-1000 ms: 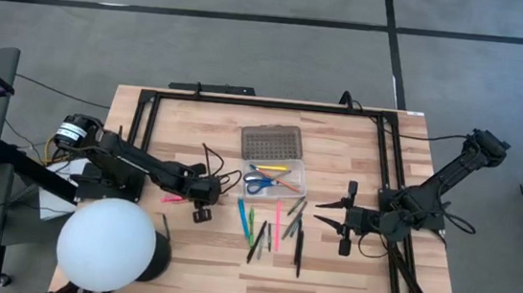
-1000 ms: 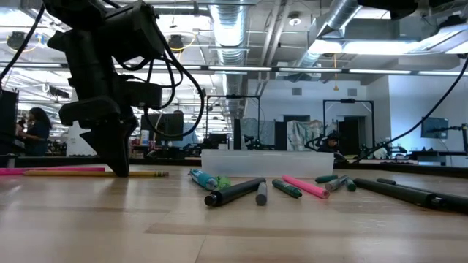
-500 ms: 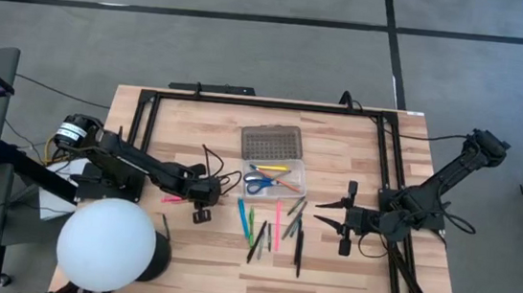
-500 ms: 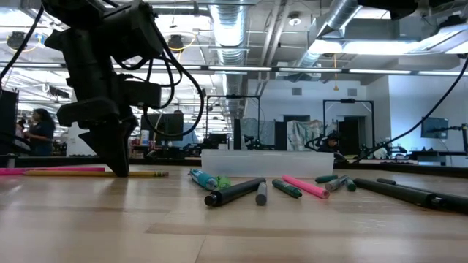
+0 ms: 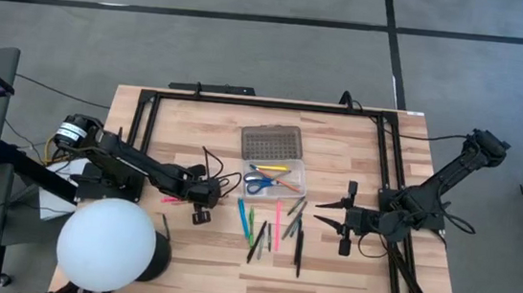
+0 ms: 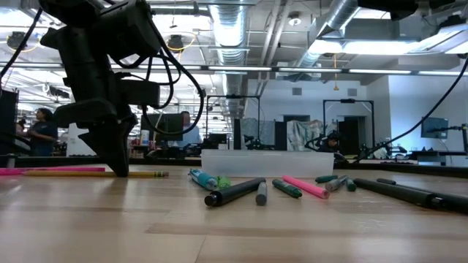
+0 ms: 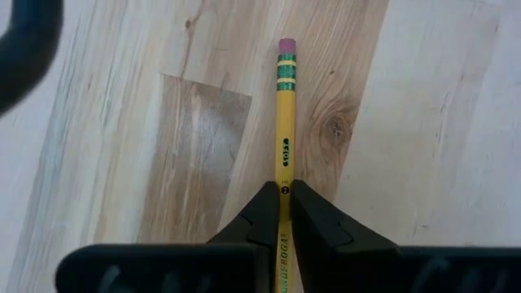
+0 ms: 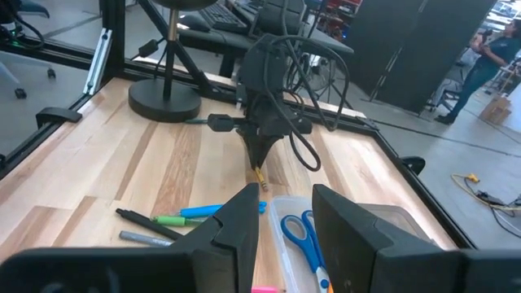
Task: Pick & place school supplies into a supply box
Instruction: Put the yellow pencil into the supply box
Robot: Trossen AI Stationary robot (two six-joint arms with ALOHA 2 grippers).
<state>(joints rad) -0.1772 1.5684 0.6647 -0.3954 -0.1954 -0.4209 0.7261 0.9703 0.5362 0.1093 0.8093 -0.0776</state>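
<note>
Since the earlier frame, the left gripper (image 7: pixel 284 213) fingers have closed, pinching the yellow pencil (image 7: pixel 283 122) lying on the bench (image 5: pixel 192 265). The supply box (image 5: pixel 275 162) sits open mid-bench, scissors (image 5: pixel 260 181) inside. Right gripper (image 5: pixel 332 216) waits nearby, fingers spread.

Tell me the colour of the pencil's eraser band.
Green, on the yellow pencil; the left wrist view shows it best.

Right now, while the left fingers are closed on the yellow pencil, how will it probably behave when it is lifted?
The yellow pencil looks straight and wooden, so it will probably stay stiff. It is thin, so likely light. The left gripper pinches it partway along, with a long part and the pink eraser end sticking out past the fingers, so it may pivot or tilt in the grip.
</note>
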